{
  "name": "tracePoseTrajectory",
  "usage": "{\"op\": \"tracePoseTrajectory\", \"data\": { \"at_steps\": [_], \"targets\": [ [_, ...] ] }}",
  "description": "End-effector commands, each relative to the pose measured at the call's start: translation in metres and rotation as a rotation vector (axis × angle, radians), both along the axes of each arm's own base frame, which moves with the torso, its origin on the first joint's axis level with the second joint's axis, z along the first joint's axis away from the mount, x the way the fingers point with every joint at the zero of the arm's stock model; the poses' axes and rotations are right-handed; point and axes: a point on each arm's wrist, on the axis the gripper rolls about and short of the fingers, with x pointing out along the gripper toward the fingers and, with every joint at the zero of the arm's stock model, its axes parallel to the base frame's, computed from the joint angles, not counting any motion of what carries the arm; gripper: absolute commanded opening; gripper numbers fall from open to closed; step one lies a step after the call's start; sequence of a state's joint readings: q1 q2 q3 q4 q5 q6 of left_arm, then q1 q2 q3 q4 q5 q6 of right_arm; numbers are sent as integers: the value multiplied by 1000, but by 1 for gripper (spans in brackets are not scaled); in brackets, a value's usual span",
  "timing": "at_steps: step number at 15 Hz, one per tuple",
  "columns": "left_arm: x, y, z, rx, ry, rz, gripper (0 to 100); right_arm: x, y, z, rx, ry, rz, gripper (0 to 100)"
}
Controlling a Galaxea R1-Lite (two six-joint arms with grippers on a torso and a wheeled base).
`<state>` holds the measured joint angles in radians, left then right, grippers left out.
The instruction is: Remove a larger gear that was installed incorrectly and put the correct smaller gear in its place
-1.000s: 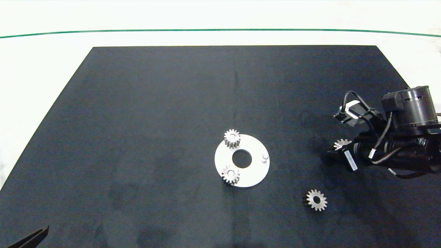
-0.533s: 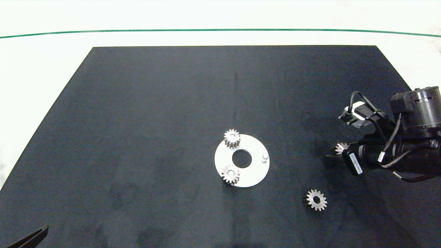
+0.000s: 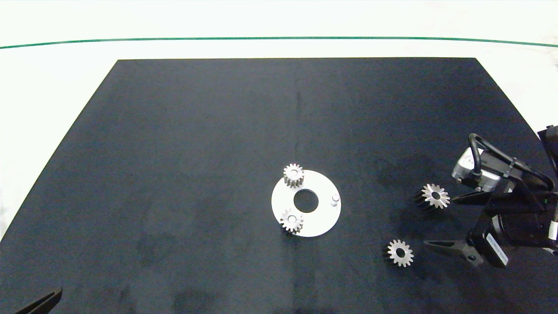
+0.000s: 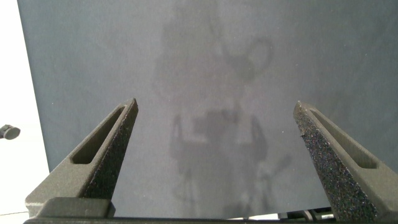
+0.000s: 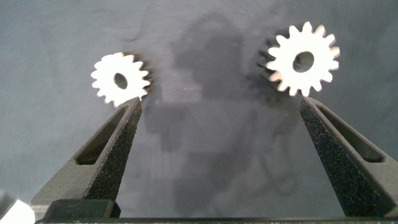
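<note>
Our left claw (image 3: 37, 303) idles spread at the tabletop's (image 3: 174, 131) near corner. On the plate (image 3: 320, 218), one peg (image 3: 335, 199) is bare. The larger gear (image 3: 434, 196) and the smaller gear (image 3: 400, 253) lie apart, our right claw (image 3: 440, 224) spread between them; drift sideways and we grab the wrong one.

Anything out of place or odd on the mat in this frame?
One post on the white disc stands bare while the other two carry gears. Both loose gears lie flat on the mat: the larger gear and the smaller gear, near the open right gripper.
</note>
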<state>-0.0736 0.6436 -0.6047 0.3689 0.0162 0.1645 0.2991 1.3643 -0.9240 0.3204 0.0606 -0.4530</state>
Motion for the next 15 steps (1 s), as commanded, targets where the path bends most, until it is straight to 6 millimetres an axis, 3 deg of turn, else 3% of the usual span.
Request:
{"op": "tracePoseTrajectory", "data": {
  "at_steps": [1, 8, 15],
  "targets": [
    [0, 0, -1, 2, 5, 0, 100, -9, 6, 0, -33, -17, 80, 100],
    [0, 0, -2, -1, 8, 3, 100, -11, 45, -16, -116, 26, 229, 100],
    [-1, 0, -3, -4, 5, 4, 100, 1, 60, -35, -179, 77, 234, 100]
  ]
}}
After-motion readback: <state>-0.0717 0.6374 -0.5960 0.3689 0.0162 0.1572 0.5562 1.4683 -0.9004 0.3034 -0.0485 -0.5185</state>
